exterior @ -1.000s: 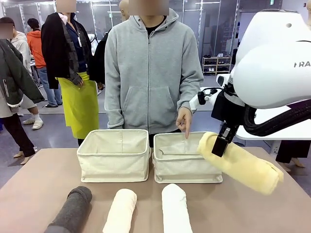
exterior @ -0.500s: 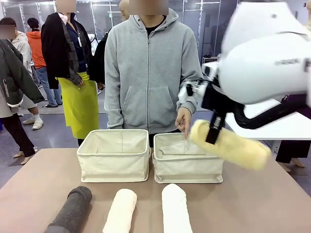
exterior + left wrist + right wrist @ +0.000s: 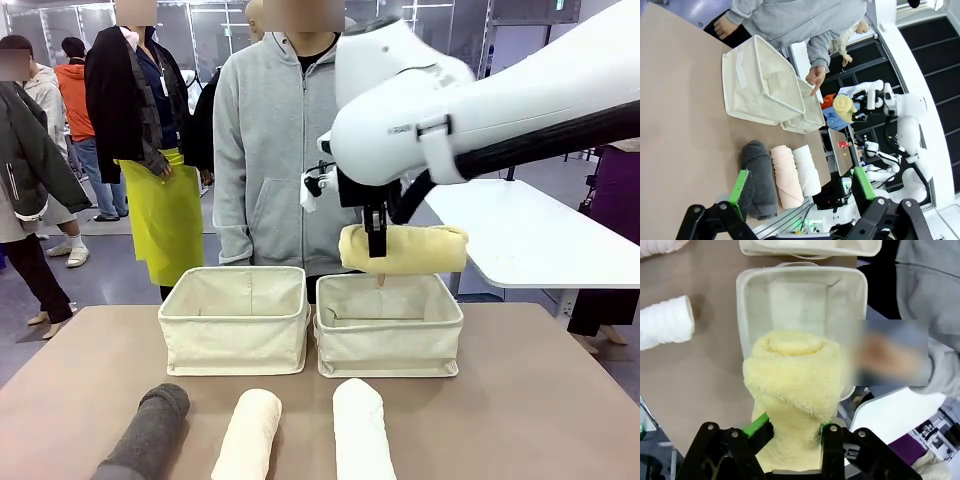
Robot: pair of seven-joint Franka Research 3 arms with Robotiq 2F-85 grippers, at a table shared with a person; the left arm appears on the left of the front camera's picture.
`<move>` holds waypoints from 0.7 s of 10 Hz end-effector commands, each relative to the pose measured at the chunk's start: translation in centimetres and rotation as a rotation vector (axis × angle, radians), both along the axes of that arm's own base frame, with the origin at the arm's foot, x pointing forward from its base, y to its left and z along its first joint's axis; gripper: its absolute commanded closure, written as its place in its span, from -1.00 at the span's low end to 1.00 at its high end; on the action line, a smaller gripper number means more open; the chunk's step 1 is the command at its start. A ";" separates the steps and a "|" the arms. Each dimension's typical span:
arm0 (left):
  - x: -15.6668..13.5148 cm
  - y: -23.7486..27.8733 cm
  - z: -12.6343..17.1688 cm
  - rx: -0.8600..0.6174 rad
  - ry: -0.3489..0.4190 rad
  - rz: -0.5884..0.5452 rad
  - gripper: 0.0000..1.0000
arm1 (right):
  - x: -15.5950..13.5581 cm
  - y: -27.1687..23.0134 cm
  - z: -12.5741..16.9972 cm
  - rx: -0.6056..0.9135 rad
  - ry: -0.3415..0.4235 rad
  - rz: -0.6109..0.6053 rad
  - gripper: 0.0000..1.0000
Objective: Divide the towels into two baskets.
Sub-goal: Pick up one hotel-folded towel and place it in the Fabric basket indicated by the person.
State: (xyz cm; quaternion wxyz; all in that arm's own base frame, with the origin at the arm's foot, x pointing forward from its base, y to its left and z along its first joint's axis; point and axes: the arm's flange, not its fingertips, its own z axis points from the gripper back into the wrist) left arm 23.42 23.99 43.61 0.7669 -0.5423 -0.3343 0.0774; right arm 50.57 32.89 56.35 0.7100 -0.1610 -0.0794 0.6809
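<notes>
Now the right arm (image 3: 480,100) reaches across, right jaws clamping the pale yellow towel (image 3: 420,250) over a basket (image 3: 388,345) — left jaws agape.

Illumination: bright, even and diffuse, from ceiling strip lights (image 3: 432,6) overhead.

Shadows: soft and short. Narrow dark bands lie on the tabletop (image 3: 520,400) under the baskets (image 3: 235,335) and beside the white towel (image 3: 665,322).

Glare: mild highlights on the right arm's white shell (image 3: 400,90).

Front view: sharp except for the moving right arm, which is slightly blurred.

Wrist views: straight lines bow toward the edges. The pale yellow towel (image 3: 792,375), close to the lens, appears slightly soft.
</notes>
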 end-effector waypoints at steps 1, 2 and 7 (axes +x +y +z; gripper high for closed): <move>-0.2 0.2 0.1 -0.009 -0.020 -0.003 -1.00 | 2.5 0.4 -0.6 -0.055 0.069 0.014 0.30; -0.2 0.2 0.1 -0.009 -0.020 -0.003 -1.00 | 3.1 -0.2 -2.4 -0.052 0.119 -0.008 0.30; -0.2 0.2 0.1 -0.009 -0.020 -0.003 -1.00 | 6.7 -0.5 -11.4 -0.005 0.167 0.114 0.30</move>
